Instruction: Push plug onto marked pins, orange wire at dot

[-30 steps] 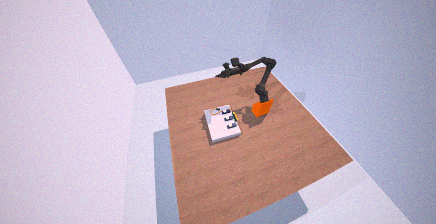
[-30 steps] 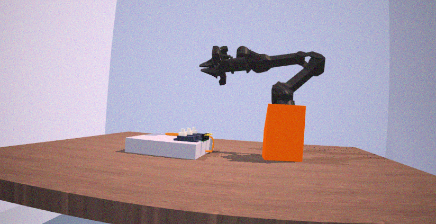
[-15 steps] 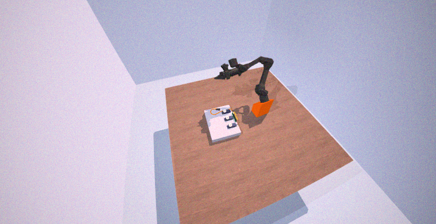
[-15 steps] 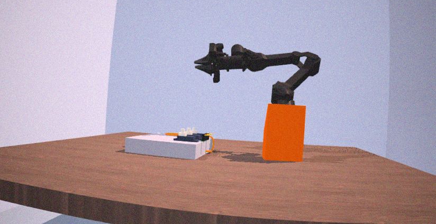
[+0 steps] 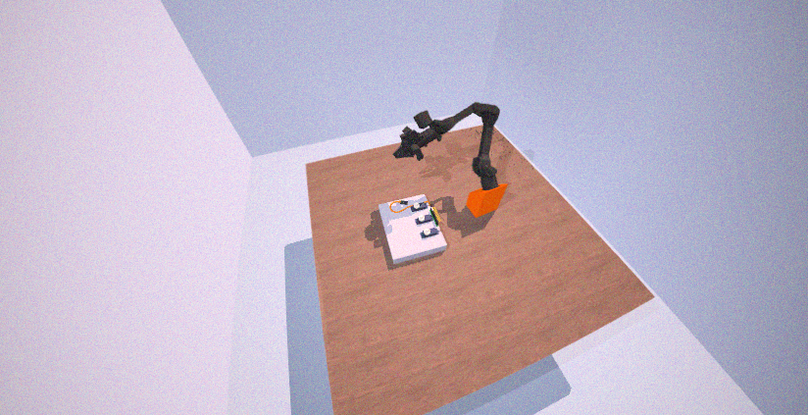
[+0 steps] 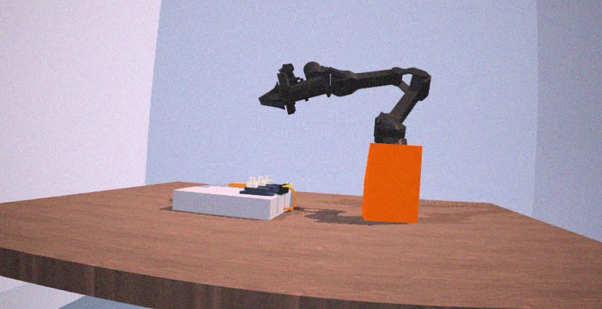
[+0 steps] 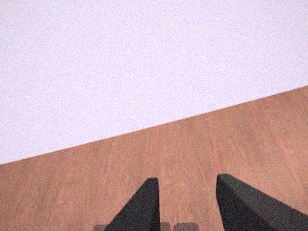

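Hovering high above the table [image 5: 452, 298] [image 6: 294, 243] [image 7: 175, 149], the claw [image 5: 396, 153] [image 6: 260, 99] [image 7: 187, 186] has its fingers parted partway with nothing between them. The small dark plug [image 5: 403, 202] lies on top of the white holder [image 5: 410, 233] [image 6: 223, 203], near the looped orange wire [image 5: 391, 207] [image 6: 237, 185].

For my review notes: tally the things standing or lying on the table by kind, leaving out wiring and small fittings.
White holder: 1
Dark servo motors in the holder: 3
Orange block under the arm: 1
Total: 5
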